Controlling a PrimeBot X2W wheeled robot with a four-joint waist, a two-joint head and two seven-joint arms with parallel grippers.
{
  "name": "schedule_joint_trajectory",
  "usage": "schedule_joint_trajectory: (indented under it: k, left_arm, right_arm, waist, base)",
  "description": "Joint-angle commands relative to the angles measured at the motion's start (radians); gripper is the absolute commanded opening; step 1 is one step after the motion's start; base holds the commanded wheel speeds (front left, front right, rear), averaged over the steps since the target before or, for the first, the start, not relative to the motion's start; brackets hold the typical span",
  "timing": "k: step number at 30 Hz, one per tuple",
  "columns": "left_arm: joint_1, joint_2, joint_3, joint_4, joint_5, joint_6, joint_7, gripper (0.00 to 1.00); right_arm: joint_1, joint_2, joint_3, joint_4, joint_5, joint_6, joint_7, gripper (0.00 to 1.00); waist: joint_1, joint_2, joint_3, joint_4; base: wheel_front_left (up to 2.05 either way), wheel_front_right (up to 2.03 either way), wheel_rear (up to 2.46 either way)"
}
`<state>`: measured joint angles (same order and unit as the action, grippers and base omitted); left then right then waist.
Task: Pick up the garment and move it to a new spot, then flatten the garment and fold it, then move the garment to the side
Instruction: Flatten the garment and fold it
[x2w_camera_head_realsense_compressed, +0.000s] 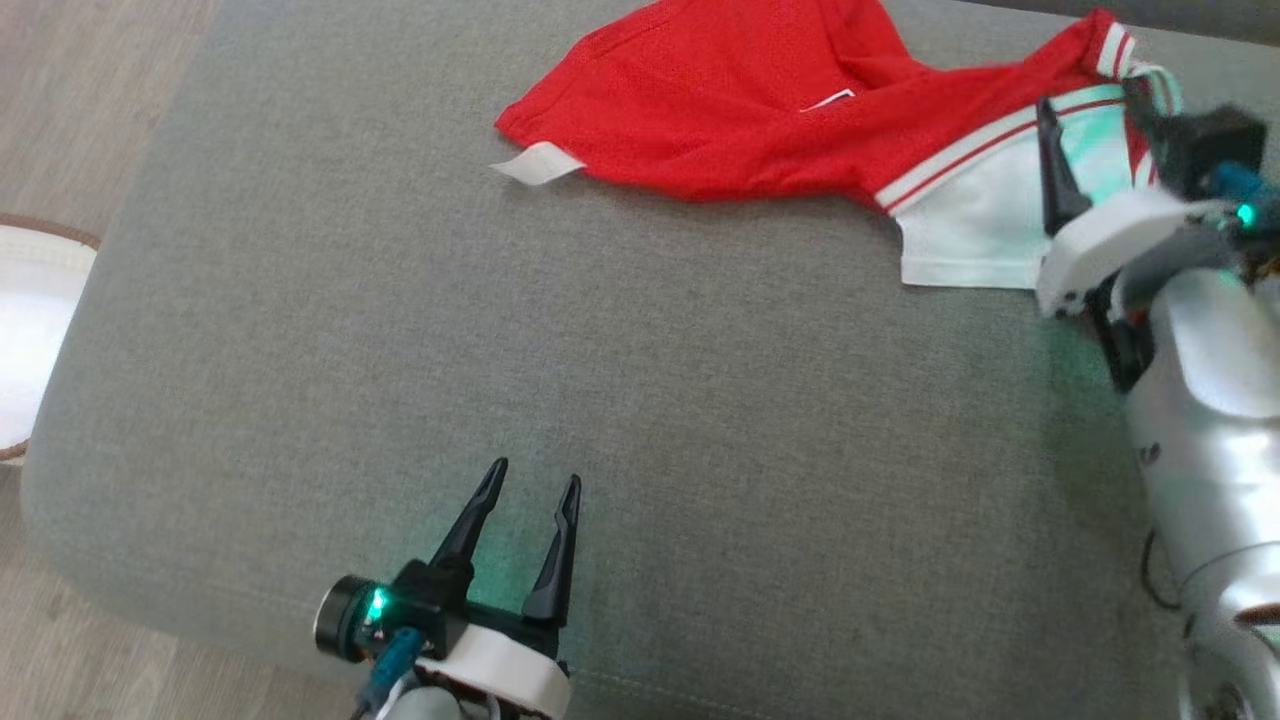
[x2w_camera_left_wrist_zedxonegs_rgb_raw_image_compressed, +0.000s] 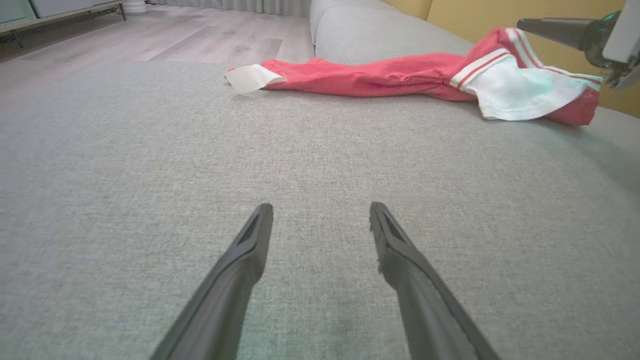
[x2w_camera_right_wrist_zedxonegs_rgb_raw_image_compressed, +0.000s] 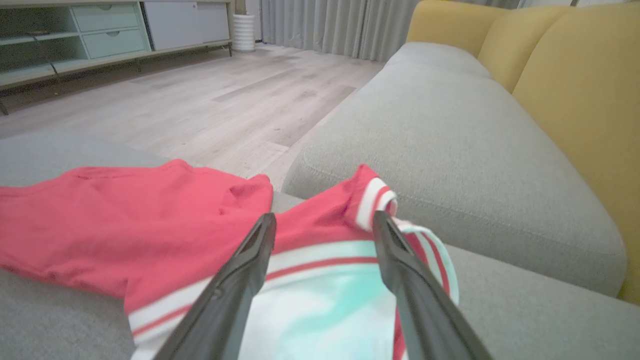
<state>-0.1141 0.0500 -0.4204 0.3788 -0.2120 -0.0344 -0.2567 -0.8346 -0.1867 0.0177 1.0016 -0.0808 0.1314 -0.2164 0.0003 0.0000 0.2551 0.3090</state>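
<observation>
The red mesh garment (x2w_camera_head_realsense_compressed: 720, 110) lies crumpled at the far side of the grey cushion (x2w_camera_head_realsense_compressed: 600, 350), its lettering hidden. A white care tag (x2w_camera_head_realsense_compressed: 537, 162) sticks out at its left end, and a white sleeve with red stripes (x2w_camera_head_realsense_compressed: 980, 220) lies at its right end. My right gripper (x2w_camera_head_realsense_compressed: 1088, 100) hovers open over that sleeve, a finger on either side of the striped cuff (x2w_camera_right_wrist_zedxonegs_rgb_raw_image_compressed: 372, 200), with nothing pinched. My left gripper (x2w_camera_head_realsense_compressed: 530, 480) stands open near the cushion's front edge, far from the garment (x2w_camera_left_wrist_zedxonegs_rgb_raw_image_compressed: 375, 75), with bare fabric between its fingers (x2w_camera_left_wrist_zedxonegs_rgb_raw_image_compressed: 250, 245).
A round white object with a brown rim (x2w_camera_head_realsense_compressed: 25, 340) sits on the wooden floor at the left. Beyond the garment (x2w_camera_right_wrist_zedxonegs_rgb_raw_image_compressed: 125, 225) are a second grey seat cushion (x2w_camera_right_wrist_zedxonegs_rgb_raw_image_compressed: 450, 125), yellow backrests (x2w_camera_right_wrist_zedxonegs_rgb_raw_image_compressed: 575, 100), and a low cabinet (x2w_camera_right_wrist_zedxonegs_rgb_raw_image_compressed: 100, 30) across the room.
</observation>
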Motion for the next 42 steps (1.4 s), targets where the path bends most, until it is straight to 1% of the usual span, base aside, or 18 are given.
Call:
schedule_joint_trajectory:
  k: [1, 3, 4, 6, 11, 17, 23, 28, 29, 30, 31, 32, 33, 34, 35, 36, 42]
  left_arm:
    - [0.000, 0.000, 0.030, -0.022, -0.010, 0.006, -0.005, 1.00]
    - [0.014, 0.000, 0.041, -0.020, -0.008, 0.008, -0.005, 1.00]
    - [0.014, 0.000, 0.041, -0.020, -0.008, 0.008, -0.005, 1.00]
    - [0.022, 0.000, 0.050, -0.021, -0.005, 0.006, -0.005, 1.00]
    - [0.004, 0.000, 0.053, -0.023, 0.010, -0.005, -0.005, 1.00]
    - [-0.029, 0.000, 0.039, -0.035, 0.012, -0.006, -0.005, 1.00]
    - [-0.013, 0.000, 0.046, -0.036, 0.019, -0.004, -0.005, 1.00]
    - [-0.001, 0.000, 0.051, -0.030, 0.022, -0.007, -0.005, 1.00]
    - [-0.001, 0.000, 0.051, -0.030, 0.021, -0.007, -0.005, 1.00]
    - [-0.003, 0.000, 0.050, -0.031, 0.021, -0.007, -0.005, 1.00]
    - [-0.005, 0.000, 0.049, -0.032, 0.021, -0.007, -0.005, 1.00]
    - [-0.009, 0.000, 0.048, -0.034, 0.021, -0.007, -0.005, 1.00]
    - [-0.012, 0.000, 0.047, -0.036, 0.021, -0.007, -0.005, 1.00]
    - [-0.015, 0.000, 0.045, -0.039, 0.022, -0.006, -0.005, 1.00]
    - [-0.017, 0.000, 0.044, -0.041, 0.022, -0.005, -0.005, 1.00]
    - [-0.018, 0.000, 0.044, -0.043, 0.022, -0.004, -0.005, 1.00]
    - [0.008, 0.000, 0.064, -0.037, 0.035, -0.001, -0.005, 1.00]
  right_arm:
    - [0.014, 0.031, -0.018, -0.019, -0.015, -0.001, -0.026, 1.00]
    - [0.054, 0.057, -0.059, -0.015, -0.028, -0.001, -0.039, 1.00]
    - [0.054, 0.057, -0.059, -0.015, -0.028, -0.001, -0.039, 1.00]
    - [0.098, 0.080, -0.078, -0.025, -0.034, -0.001, -0.044, 1.00]
    - [0.187, 0.115, -0.099, -0.074, -0.007, -0.001, -0.045, 1.00]
    - [0.213, 0.130, -0.107, -0.114, 0.053, -0.001, -0.045, 1.00]
    - [0.225, 0.135, -0.102, -0.165, 0.127, -0.001, -0.045, 1.00]
    - [0.218, 0.136, -0.114, -0.128, 0.167, -0.001, -0.045, 1.00]
    - [0.212, 0.136, -0.125, -0.114, 0.169, -0.001, -0.045, 0.93]
    - [0.206, 0.136, -0.140, -0.097, 0.173, -0.001, -0.045, 0.74]
    - [0.200, 0.136, -0.158, -0.080, 0.176, -0.001, -0.045, 0.47]
    - [0.192, 0.136, -0.169, -0.069, 0.170, -0.001, -0.045, 0.38]
    - [0.186, 0.136, -0.176, -0.064, 0.173, -0.001, -0.045, 0.37]
    - [0.182, 0.136, -0.176, -0.060, 0.178, -0.001, -0.045, 0.33]
    - [0.178, 0.136, -0.168, -0.063, 0.184, -0.001, -0.045, 0.15]
    - [0.176, 0.136, -0.158, -0.074, 0.196, -0.001, -0.045, 0.00]
    - [0.228, 0.136, -0.102, -0.161, 0.282, -0.001, -0.045, 0.00]
  waist:
    - [-0.0003, 0.0000, -0.010, -0.013]
    - [-0.0003, 0.0000, -0.019, -0.031]
    - [-0.0003, 0.0000, -0.019, -0.031]
    - [-0.0003, 0.0000, -0.021, -0.052]
    - [-0.0003, 0.0000, -0.005, -0.087]
    - [-0.0003, 0.0000, 0.013, -0.078]
    - [-0.0003, 0.0000, 0.011, -0.062]
    - [-0.0003, 0.0000, 0.010, -0.055]
    - [-0.0003, 0.0000, 0.010, -0.054]
    - [-0.0003, 0.0000, 0.011, -0.052]
    - [-0.0003, 0.0000, 0.011, -0.050]
    - [-0.0003, 0.0000, 0.012, -0.049]
    - [-0.0003, 0.0000, 0.012, -0.048]
    - [-0.0003, 0.0000, 0.011, -0.047]
    - [-0.0003, 0.0000, 0.010, -0.047]
    - [-0.0003, 0.0000, 0.008, -0.048]
    - [-0.0003, 0.0000, -0.046, -0.080]
  base:
    - [0.00, 0.00, 0.00]
    - [0.00, 0.00, 0.00]
    - [0.00, 0.00, 0.00]
    - [0.00, 0.00, 0.00]
    - [0.00, 0.00, 0.00]
    - [0.00, 0.00, 0.00]
    - [0.00, 0.00, 0.00]
    - [0.00, 0.00, 0.00]
    - [0.00, 0.00, 0.00]
    - [0.00, 0.00, 0.00]
    - [0.00, 0.00, 0.00]
    - [0.00, 0.00, 0.00]
    - [0.00, 0.00, 0.00]
    - [0.00, 0.00, 0.00]
    - [0.00, 0.00, 0.00]
    - [0.00, 0.00, 0.00]
    - [0.00, 0.00, 0.00]
